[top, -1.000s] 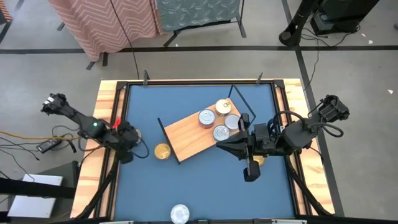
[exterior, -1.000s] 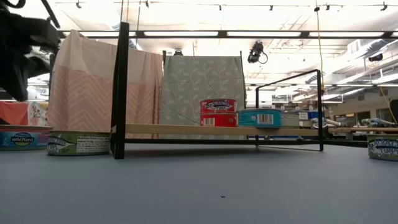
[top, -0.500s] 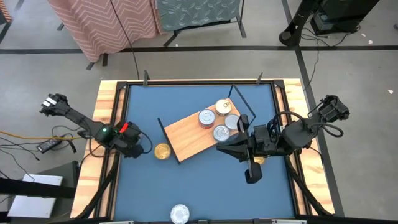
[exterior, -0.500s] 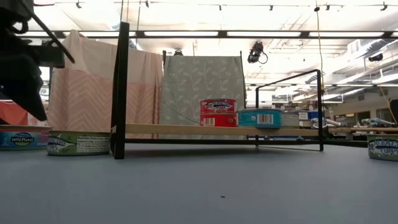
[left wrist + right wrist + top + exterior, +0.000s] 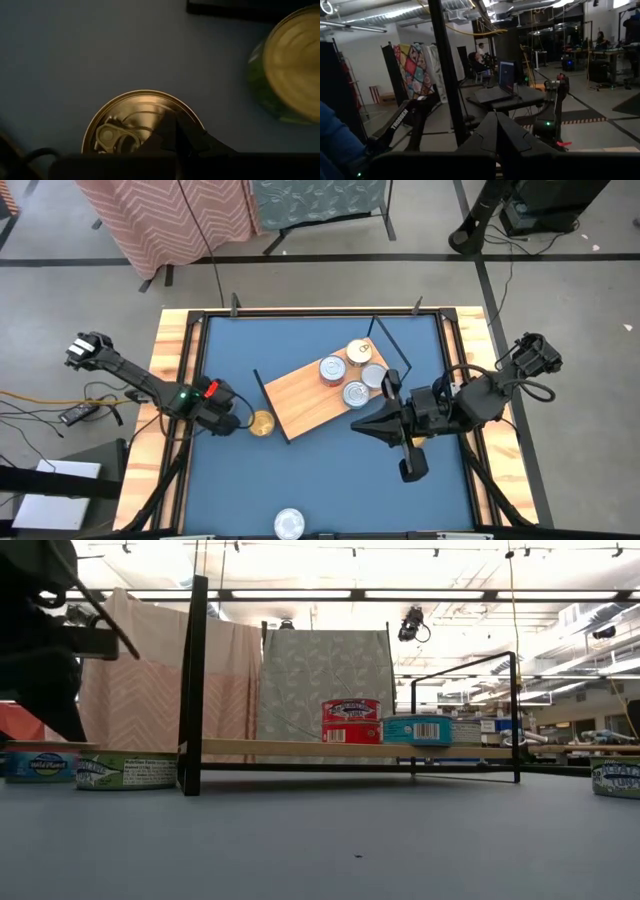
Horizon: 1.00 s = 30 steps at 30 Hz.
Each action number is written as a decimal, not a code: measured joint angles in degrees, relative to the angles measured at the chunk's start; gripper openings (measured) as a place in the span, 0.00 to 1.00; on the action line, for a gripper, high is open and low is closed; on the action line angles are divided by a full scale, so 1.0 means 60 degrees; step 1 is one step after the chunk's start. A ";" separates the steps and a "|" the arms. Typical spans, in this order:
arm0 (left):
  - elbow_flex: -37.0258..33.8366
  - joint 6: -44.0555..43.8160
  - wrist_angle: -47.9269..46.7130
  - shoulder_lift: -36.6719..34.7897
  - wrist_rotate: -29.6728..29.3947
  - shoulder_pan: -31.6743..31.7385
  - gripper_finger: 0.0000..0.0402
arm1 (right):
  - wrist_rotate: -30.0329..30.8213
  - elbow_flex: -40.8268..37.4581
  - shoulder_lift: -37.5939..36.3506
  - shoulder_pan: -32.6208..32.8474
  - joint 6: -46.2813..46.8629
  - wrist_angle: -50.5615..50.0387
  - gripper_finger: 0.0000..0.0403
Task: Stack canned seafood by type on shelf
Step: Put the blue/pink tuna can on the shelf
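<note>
My left gripper (image 5: 170, 114) is shut and points steeply down over a gold-lidded can (image 5: 130, 110) with a pull tab, at the table's left. In the low view this can (image 5: 35, 766) shows a blue label, under the gripper (image 5: 68, 732). Beside it stands a gold-lidded, green-labelled can (image 5: 262, 423). The light-wood shelf (image 5: 300, 405) lies at an angle mid-table with several cans (image 5: 355, 393) on its right end. My right gripper (image 5: 356, 426) is shut and empty, held high and level near the shelf's right end. My left gripper's shut fingertips (image 5: 172, 125) stand over the lid of the blue-labelled can (image 5: 150, 107), coming from above at a slant. I cannot tell whether they touch the lid. The can rests flat on the table.
A silver-lidded can (image 5: 288, 522) sits at the near edge. Another can (image 5: 417, 439) lies partly under the right arm. The shelf's black wire end frame (image 5: 194, 685) stands just right of the two left cans. A wooden rim (image 5: 170, 370) borders the blue table.
My left gripper has come down and moved a little toward the table's right, rolling as it went, and now hangs over the blue-labelled can. It has stayed shut. That can has shifted slightly to the right; the other cans have kept their places.
</note>
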 joint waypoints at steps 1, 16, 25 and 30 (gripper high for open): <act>0.0000 -0.0044 0.0115 -0.0002 0.0053 0.0011 0.00 | -0.0003 0.0000 0.0000 0.0000 -0.0057 0.0071 0.03; -0.0411 0.0800 0.2947 0.0081 0.2121 0.0098 0.00 | -0.0277 0.0000 -0.0069 0.0059 -0.0340 0.0350 0.03; -0.0323 0.0776 0.2460 0.0215 0.1860 0.0222 0.00 | -0.0234 0.0000 -0.0069 0.0175 -0.0340 0.0425 0.03; -0.0331 0.0898 0.2316 0.0178 0.1644 0.0222 0.00 | -0.0212 0.0000 -0.0073 0.0175 -0.0340 0.0422 0.03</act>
